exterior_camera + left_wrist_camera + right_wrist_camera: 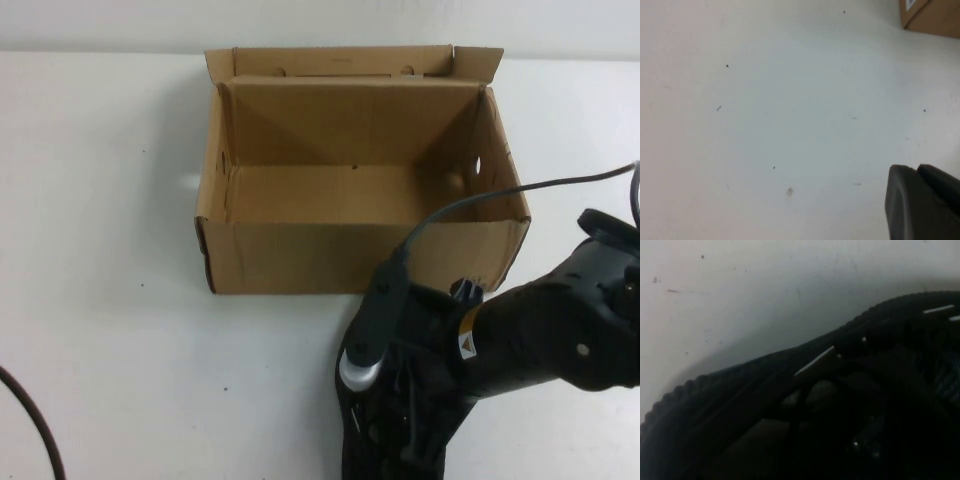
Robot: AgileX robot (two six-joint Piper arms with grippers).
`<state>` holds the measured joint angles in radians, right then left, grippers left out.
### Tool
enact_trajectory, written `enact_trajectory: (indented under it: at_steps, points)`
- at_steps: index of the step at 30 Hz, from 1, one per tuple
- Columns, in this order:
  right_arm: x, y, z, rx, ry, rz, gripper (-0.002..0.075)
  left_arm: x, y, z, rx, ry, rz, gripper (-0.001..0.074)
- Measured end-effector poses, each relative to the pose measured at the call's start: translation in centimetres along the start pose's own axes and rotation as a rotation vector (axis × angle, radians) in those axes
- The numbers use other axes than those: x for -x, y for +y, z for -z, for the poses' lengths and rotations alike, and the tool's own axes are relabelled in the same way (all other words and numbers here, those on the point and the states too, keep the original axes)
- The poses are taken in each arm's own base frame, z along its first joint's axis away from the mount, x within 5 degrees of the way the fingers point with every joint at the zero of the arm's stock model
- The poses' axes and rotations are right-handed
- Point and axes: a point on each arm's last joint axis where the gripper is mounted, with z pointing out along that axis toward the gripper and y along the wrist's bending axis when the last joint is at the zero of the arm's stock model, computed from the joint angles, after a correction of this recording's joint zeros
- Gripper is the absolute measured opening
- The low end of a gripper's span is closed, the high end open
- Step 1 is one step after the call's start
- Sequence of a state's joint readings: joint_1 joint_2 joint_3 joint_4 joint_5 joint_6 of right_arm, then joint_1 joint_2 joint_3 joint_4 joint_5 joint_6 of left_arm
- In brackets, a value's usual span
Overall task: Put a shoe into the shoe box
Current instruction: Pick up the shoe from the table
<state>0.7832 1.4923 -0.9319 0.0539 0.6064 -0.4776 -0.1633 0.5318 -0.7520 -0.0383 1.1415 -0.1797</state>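
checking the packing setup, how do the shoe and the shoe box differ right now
The shoe is black mesh with short white dashes; the shoe box is plain brown cardboard. The box stands open and empty in the middle of the table; the shoe sits nearer the robot, outside the box, mostly hidden under the right gripper. The left gripper is off to the left over bare table. Both things rest on the same white table.

My white table (110,300) carries small dark specks. A dark cable (35,430) curves across its near left corner.
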Motion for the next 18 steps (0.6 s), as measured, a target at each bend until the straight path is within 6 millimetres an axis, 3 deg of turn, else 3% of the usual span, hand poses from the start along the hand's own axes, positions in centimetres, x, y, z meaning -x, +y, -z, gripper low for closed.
enact_trajectory:
  at_steps: [5, 12, 15, 18]
  points:
    - [0.6, 0.4, 1.9, 0.040, -0.041, -0.058, 0.0001, 0.0, 0.2, 0.0, 0.021, 0.000, -0.118, -0.0003]
    - [4.4, 0.8, 7.2, 0.183, -0.157, -0.153, 0.0000, 0.4, -0.5, 0.0, -0.051, -0.051, -0.276, 0.0013]
    - [5.9, 0.7, 9.1, 0.209, -0.202, -0.152, 0.0000, 0.8, -1.6, 0.2, -0.159, -0.116, -0.337, 0.0077]
    - [7.1, 0.2, 10.6, 0.193, -0.248, -0.161, 0.0000, 1.3, -2.6, 0.5, -0.263, -0.200, -0.386, 0.0205]
